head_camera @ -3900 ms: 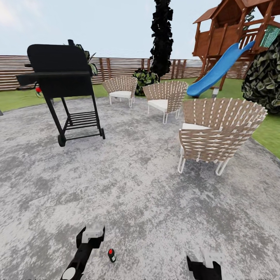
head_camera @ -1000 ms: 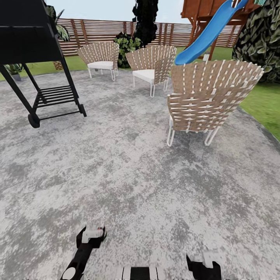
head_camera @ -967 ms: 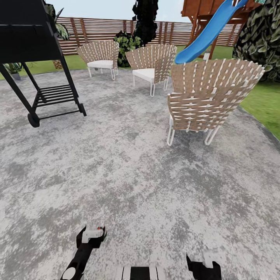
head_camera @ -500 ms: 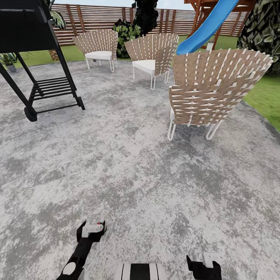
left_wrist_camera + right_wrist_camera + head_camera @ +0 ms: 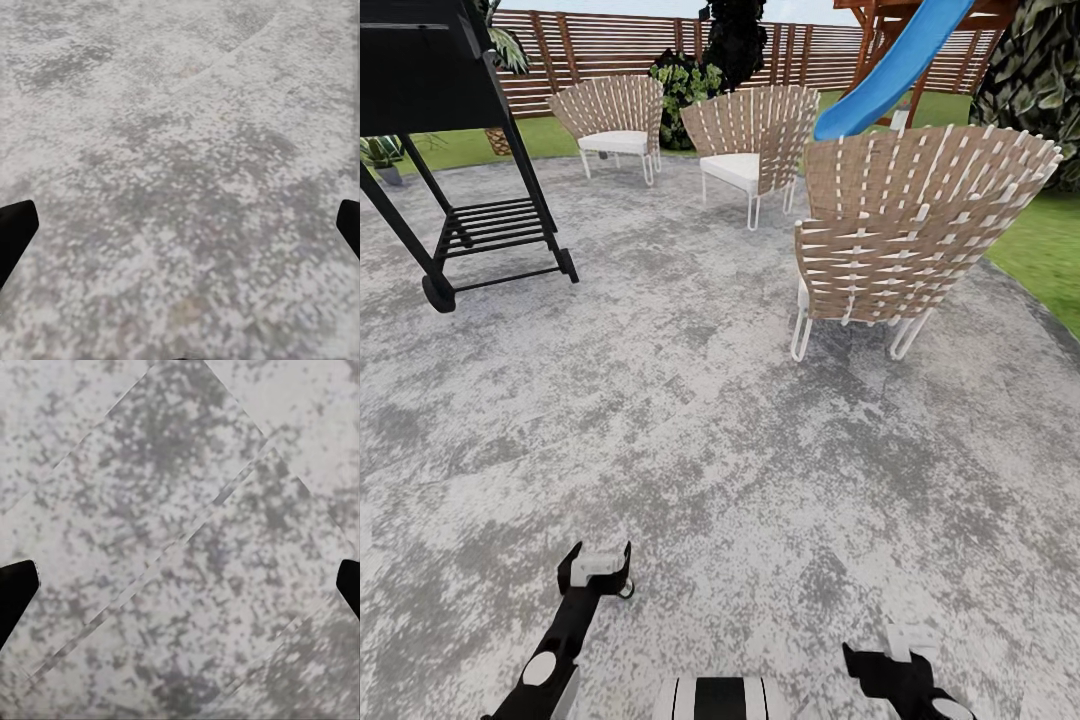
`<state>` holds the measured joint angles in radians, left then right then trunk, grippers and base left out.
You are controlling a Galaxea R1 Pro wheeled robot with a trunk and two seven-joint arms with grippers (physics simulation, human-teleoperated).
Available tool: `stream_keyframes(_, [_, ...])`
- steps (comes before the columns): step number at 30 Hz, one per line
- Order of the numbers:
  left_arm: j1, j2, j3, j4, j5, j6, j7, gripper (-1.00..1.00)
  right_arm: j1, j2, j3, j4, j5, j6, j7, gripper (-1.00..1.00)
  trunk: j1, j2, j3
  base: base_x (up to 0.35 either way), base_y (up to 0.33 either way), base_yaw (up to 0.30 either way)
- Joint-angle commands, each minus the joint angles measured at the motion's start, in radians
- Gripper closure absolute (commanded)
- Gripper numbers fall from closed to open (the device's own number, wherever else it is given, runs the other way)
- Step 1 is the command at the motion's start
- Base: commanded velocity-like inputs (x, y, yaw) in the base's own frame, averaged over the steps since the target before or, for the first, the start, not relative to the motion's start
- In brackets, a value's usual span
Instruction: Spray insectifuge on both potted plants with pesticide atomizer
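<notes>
The garden (image 5: 690, 400) lies ahead as a wide round patch of mottled grey paving. Green lawn (image 5: 1045, 265) borders its right and far edges, and a brown slatted wooden fence (image 5: 610, 45) closes the back.

Mottled matt grey paving (image 5: 690, 420), woven wicker chairs (image 5: 905, 240), slatted wooden fence (image 5: 610, 45).

Paved patch (image 5: 690, 440) underfoot, lawn (image 5: 1050, 265) at 2 o'clock. Grill (image 5: 435, 120) at 10 o'clock. Three chairs ahead — nearest (image 5: 905, 240) at 1 o'clock, middle one (image 5: 752, 150) behind it, farthest (image 5: 615, 120) at 11. Fence (image 5: 620, 50) behind all; slide (image 5: 890, 70) beyond the nearest chair.
</notes>
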<state>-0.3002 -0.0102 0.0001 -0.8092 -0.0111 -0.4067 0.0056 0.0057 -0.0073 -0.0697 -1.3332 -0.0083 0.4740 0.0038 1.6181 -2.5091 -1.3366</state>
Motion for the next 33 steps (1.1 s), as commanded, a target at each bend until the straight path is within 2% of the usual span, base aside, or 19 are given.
stream_keyframes(1, [0.000,0.000,0.000,0.000,-0.001,-0.003,0.001,-1.00,0.000,0.000,0.001,-0.004,-0.001,0.008,0.000,-1.00,0.000,0.000,-0.001,0.000,0.000,0.000])
stream_keyframes(5, [0.000,0.001,0.000,-0.001,-0.002,-0.003,0.001,-1.00,0.000,0.003,0.004,-0.016,0.000,0.023,0.001,-1.00,0.000,0.000,-0.001,0.000,0.000,0.000])
stream_keyframes(7, [0.000,0.001,0.000,-0.001,-0.001,-0.003,0.001,-1.00,0.000,0.003,0.005,-0.019,0.000,0.026,0.000,-1.00,0.001,-0.001,-0.008,0.000,0.000,0.000])
stream_keyframes(24, [0.000,0.001,0.001,0.001,-0.001,-0.003,0.001,-1.00,0.000,0.000,0.001,-0.022,0.001,0.027,0.000,-1.00,0.008,-0.005,-0.092,0.000,0.000,0.000])
stream_keyframes(30, [0.000,0.001,0.001,0.001,-0.001,-0.003,0.001,-1.00,0.000,0.000,0.000,-0.021,0.001,0.028,0.000,-1.00,0.008,-0.005,-0.095,0.000,0.000,0.000])
stream_keyframes(33, [0.000,0.001,0.001,0.001,-0.001,-0.003,0.001,-1.00,0.000,0.000,0.001,-0.021,0.001,0.028,0.001,-1.00,0.010,-0.005,-0.108,0.000,0.000,0.000])
